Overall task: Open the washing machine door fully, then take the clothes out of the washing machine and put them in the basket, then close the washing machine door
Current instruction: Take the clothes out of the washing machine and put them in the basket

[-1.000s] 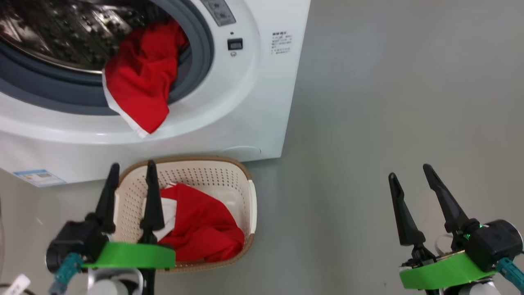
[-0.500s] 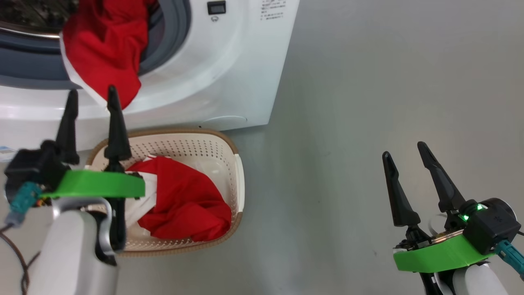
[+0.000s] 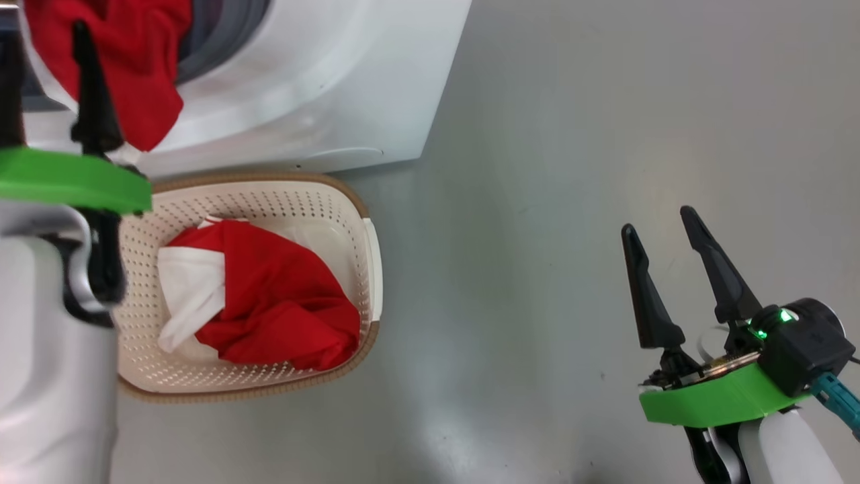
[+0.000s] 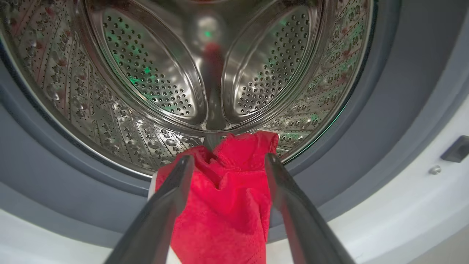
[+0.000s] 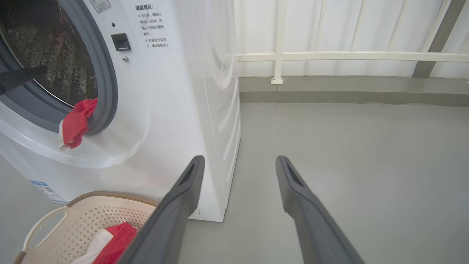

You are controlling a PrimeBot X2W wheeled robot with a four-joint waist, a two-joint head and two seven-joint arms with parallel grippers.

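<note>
**Left pincer open at the washer's mouth, red cloth between its fingers**

My left pincer (image 4: 228, 161) stands wide open right at the mouth of the washer (image 3: 322, 101), pointing into the drum (image 4: 146, 73). A red cloth (image 4: 223, 205) with a white edge hangs out of the washer, draped from the drum's lip over the grey gasket (image 4: 384, 110) and down the white front. In my left wrist view the cloth lies between my two fingers, one on each side of it. I cannot tell whether either finger touches it. The jaws are not closed on it.

The basket (image 3: 269, 180) sits on the floor (image 3: 571, 168) just in front of the washer, below the mouth. A red heap (image 3: 275, 296) with a white patch lies inside it, filling much of the bottom.

My right pincer (image 3: 657, 220) is also wide open and holds nothing. It hangs over bare floor, well apart from the washer and off to the washer's right side, fingers pointing past the washer's corner.
</note>
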